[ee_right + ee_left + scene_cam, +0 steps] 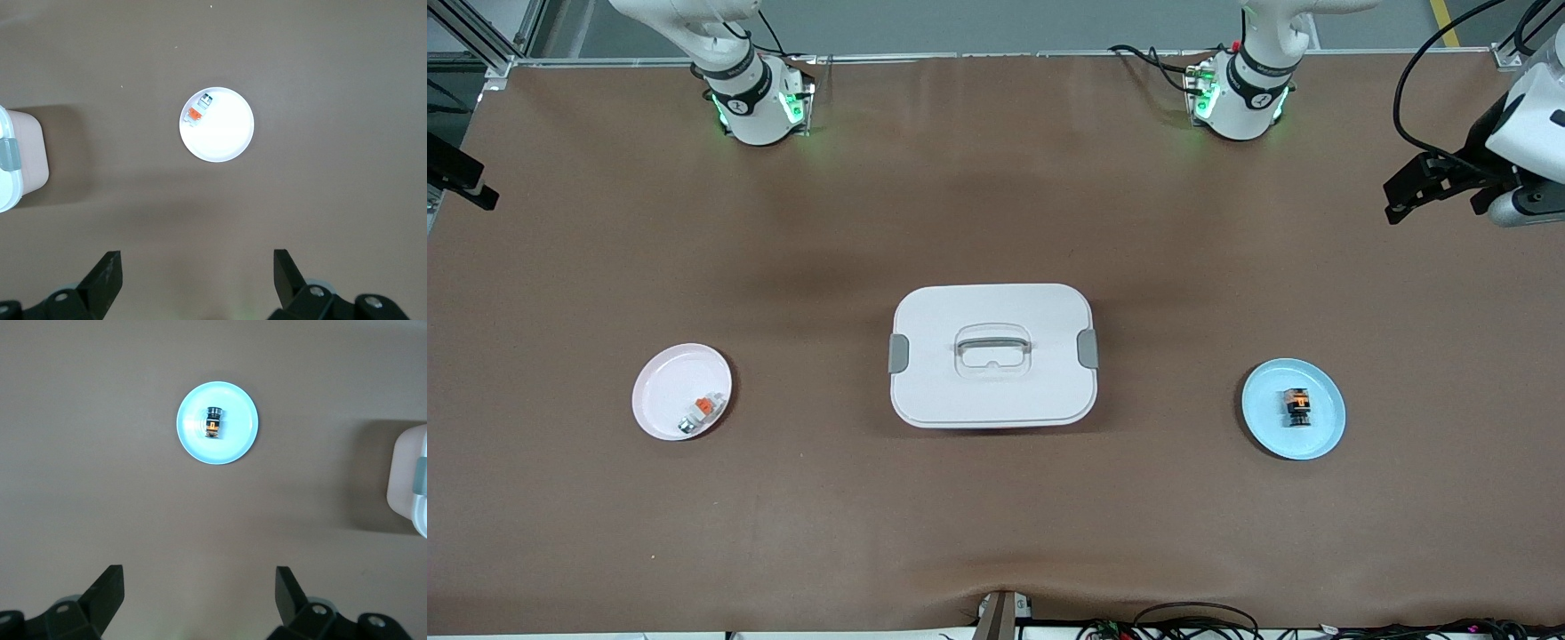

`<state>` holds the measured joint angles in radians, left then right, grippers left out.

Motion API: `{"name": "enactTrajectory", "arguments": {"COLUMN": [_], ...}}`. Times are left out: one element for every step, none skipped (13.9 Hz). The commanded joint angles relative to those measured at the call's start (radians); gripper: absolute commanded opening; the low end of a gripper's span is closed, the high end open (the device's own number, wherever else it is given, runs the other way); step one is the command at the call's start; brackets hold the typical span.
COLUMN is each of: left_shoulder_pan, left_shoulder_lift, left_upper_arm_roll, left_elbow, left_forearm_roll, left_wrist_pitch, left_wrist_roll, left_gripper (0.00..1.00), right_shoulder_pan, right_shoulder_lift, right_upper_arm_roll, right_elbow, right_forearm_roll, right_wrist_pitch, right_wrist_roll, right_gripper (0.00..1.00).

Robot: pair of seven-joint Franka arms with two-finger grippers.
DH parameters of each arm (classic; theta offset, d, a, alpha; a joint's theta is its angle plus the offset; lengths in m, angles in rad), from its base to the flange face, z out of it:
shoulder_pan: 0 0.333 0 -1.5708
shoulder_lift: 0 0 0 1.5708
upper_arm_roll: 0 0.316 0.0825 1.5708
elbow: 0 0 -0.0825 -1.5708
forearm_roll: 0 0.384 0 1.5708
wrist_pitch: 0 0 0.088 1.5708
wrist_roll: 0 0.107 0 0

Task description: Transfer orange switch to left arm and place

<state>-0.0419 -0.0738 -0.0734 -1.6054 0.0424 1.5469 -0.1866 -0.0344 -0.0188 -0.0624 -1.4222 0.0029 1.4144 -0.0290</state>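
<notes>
I see the orange switch (1297, 405) on the pink plate, lower left of frame; the box (992, 356) centre; left claw (200, 600) and right claw (197, 280) both spread, high over the table (996, 533).

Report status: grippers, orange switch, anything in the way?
Left gripper and right gripper open, high over the table. Orange switch on pink plate, untouched. Box sits between blue plate and pink plate.

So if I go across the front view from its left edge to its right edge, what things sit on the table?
Round pink plate holding the small white-and-orange switch → large white lidded box → round blue plate holding a tiny black-and-orange piece.
</notes>
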Motion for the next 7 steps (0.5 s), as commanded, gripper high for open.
{"name": "enactTrajectory", "arguments": {"left_shoulder_pan": [0.011,0.007,0.005,0.004,0.010,0.014,0.007], "left_shoulder_lift": [-0.020,-0.024,-0.024,-0.024,-0.021,-0.018,-0.021], "left_upper_arm_roll": [0.006,0.004,0.004,0.006,0.003,0.004,0.010], "left_elbow": [-0.011,-0.005,-0.001,0.019,0.042,0.051,0.055], "left_forearm_roll": [-0.085,-0.087,-0.085,-0.085,-0.084,-0.076,-0.058], "left_wrist_pitch": [-0.010,-0.022,-0.036,-0.053,-0.065,-0.079,-0.094], "left_wrist_roll": [0.013,0.013,0.015,0.016,0.009,0.010,0.010], "left_gripper": [1.00,1.00,1.00,1.00,1.00,1.00,1.00], "right_shoulder_pan": [0.014,0.025,0.025,0.025,0.022,0.019,0.018], "right_shoulder_lift": [0.000,0.000,0.000,0.000,0.002,0.002,0.000], "right_upper_arm_roll": [0.012,0.012,0.010,0.010,0.010,0.009,0.007], "right_elbow": [0.014,0.019,0.022,0.022,0.023,0.023,0.022], "right_forearm_roll": [-0.055,-0.061,-0.060,-0.058,-0.057,-0.054,-0.054], "right_wrist_pitch": [-0.012,-0.012,-0.012,-0.011,-0.011,-0.011,-0.011], "right_wrist_roll": [-0.009,-0.018,-0.019,-0.017,-0.019,-0.019,-0.020], "right_gripper": [1.00,1.00,1.00,1.00,1.00,1.00,1.00]}}
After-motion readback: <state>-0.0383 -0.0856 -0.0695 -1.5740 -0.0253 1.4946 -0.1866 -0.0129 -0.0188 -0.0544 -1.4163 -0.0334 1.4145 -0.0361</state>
